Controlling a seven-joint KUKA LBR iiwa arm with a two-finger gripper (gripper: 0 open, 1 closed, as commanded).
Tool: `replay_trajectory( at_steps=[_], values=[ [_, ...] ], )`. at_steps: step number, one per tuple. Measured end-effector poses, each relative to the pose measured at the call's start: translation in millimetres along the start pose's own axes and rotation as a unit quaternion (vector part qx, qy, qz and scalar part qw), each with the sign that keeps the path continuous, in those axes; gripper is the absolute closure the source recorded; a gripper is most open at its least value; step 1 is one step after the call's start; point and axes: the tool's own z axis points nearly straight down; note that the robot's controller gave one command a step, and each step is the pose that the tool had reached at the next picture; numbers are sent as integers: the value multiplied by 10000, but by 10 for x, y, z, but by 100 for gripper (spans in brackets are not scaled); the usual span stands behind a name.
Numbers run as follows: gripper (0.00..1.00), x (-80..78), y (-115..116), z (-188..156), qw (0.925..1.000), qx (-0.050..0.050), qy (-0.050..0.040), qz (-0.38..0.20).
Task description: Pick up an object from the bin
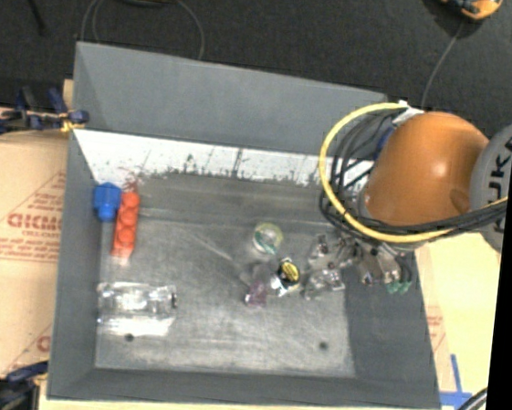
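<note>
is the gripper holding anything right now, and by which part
Cannot be told. The gripper sits low, right of the middle of the bin, beside a small black-and-yellow piece, but no hold on it can be made out.

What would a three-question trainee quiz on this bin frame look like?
1. True or false: the orange ridged piece lies on the left side of the bin, beside a blue piece.
2. Which thing lies nearest the gripper? A. small yellow-and-black piece B. clear plastic packet C. blue piece
3. Short answer: in which part of the view does the clear plastic packet lie?

Key: 1 true; 2 A; 3 lower left of the bin floor.
</note>
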Motion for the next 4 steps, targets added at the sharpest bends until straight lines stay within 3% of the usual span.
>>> replay_trajectory(
  at_steps=[1,2,3,4],
  values=[
    [0,8,1,42,10000,-13,31,6],
    [0,-296,208,1400,9995,-12,-4,321],
    [100,-309,201,1358,9995,-3,-24,311],
    [100,-248,121,-475,9988,6,-10,-483]
  ],
)
